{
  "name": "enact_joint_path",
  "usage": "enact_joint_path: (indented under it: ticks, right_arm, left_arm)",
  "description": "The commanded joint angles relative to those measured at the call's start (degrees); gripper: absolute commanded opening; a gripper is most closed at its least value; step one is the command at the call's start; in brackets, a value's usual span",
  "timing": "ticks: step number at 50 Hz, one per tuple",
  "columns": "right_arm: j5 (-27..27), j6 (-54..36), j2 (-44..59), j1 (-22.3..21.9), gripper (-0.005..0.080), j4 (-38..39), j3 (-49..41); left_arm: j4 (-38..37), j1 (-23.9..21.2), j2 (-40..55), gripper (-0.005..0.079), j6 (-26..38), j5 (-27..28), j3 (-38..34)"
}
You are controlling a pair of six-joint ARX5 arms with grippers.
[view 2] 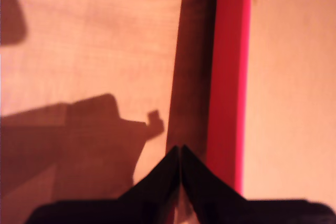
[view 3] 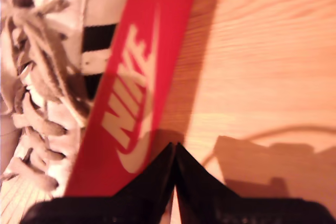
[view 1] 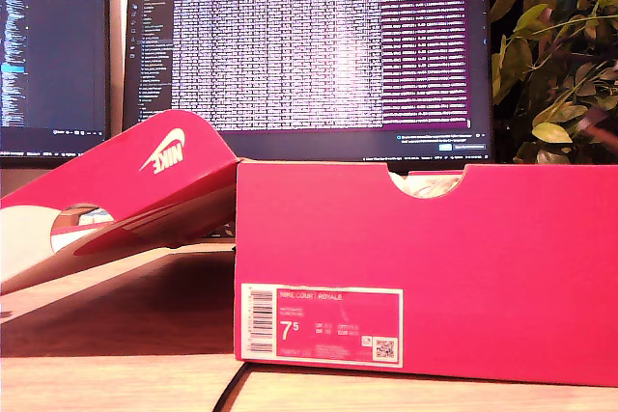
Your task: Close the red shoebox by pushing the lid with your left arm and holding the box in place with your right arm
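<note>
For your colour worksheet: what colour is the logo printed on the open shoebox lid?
White, on the red lid; the logo shows best in the exterior view.

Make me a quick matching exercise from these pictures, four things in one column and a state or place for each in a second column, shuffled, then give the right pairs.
Things:
1. lid
2. size label
3. my first hand
4. shoe

States or places:
A. fingertips together
B. on the box wall facing the exterior view
C. swung open, tilted
D. lying inside the box, white with laces

Pairs: 1-C, 2-B, 3-A, 4-D
</note>
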Motion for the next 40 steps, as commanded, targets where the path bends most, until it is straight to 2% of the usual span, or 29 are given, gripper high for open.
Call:
enact_joint_path:
  ticks: [1,21,29,40]
  right_arm:
    - [-0.3,0.4,0.9,1.1,-0.0013,1.5,0.5]
    - [-0.1,3.0,4.0,4.8,-0.0013,6.5,0.5]
    - [0.0,3.0,4.1,5.2,-0.0012,7.1,0.5]
    - [-0.4,3.1,4.1,5.9,-0.0012,8.7,0.5]
  left_arm:
    - [0.5,-1.2,1.2,-0.0019,0.5,0.7,-0.3]
    - [6.4,-8.6,2.1,-0.0019,-1.5,4.3,0.3]
    - [5.2,-8.9,1.9,-0.0019,-1.5,6.5,3.1]
    - [-0.4,-8.6,-0.5,-0.0019,0.0,7.1,8.3]
